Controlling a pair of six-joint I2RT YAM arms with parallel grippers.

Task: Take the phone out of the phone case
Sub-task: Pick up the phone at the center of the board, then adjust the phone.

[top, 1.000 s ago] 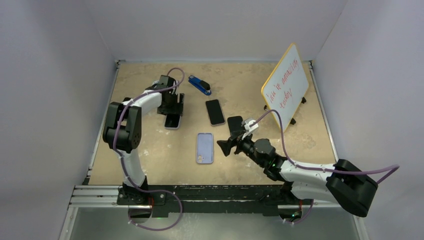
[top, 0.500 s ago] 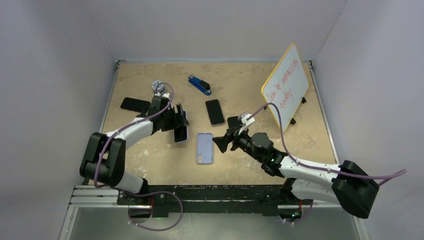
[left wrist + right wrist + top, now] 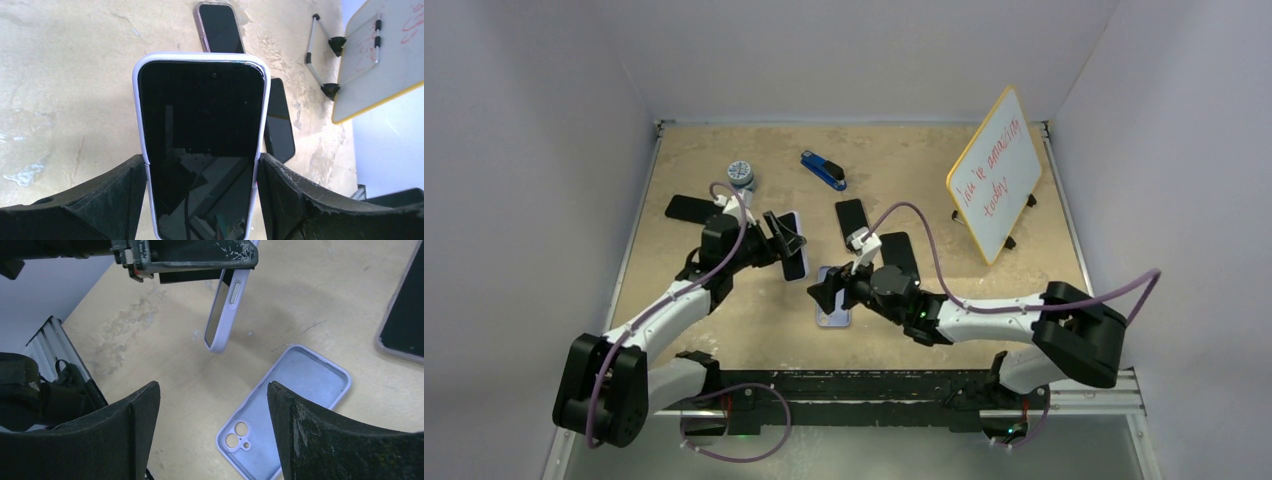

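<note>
Mottled tan tabletop; left gripper clamps glossy phone in lavender case.

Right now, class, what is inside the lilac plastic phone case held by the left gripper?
A black-screened phone fills the lilac plastic case. The phone covers the case's inner back, so that cannot be seen.

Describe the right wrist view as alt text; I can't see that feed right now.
The left hand holds a lilac-cased phone edge-on above the tan table, at the top of the frame. Below it an empty lilac case lies inside up, framed by the fingers of the open right hand in the foreground; another dark phone lies at the right edge.
</note>
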